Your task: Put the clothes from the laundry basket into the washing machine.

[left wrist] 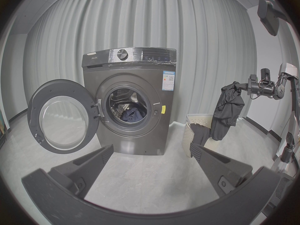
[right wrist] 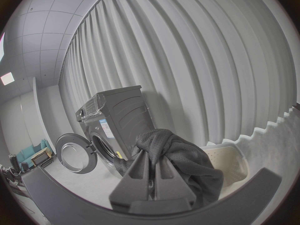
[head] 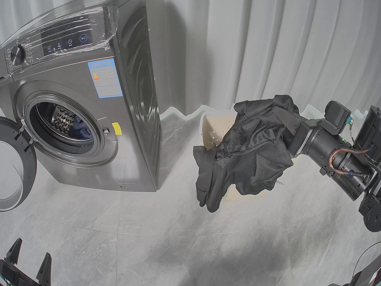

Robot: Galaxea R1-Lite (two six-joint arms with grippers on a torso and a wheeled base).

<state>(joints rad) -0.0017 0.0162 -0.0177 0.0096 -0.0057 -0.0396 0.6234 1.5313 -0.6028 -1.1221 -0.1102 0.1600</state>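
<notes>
While clamped in the right gripper, the black garment was held above the laundry basket, long axis vertical, lower end pointing down by the rim. The left gripper was recorded spread apart, facing the washing machine.

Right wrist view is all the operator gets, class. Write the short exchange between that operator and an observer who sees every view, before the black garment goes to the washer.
Operator: My right tool is shut on the black garment. Is the drum empty?
Observer: No. A blue garment lies inside the drum.
Operator: And where is the left tool?
Observer: The left tool is low in front of the washer, open and holding nothing.
</notes>
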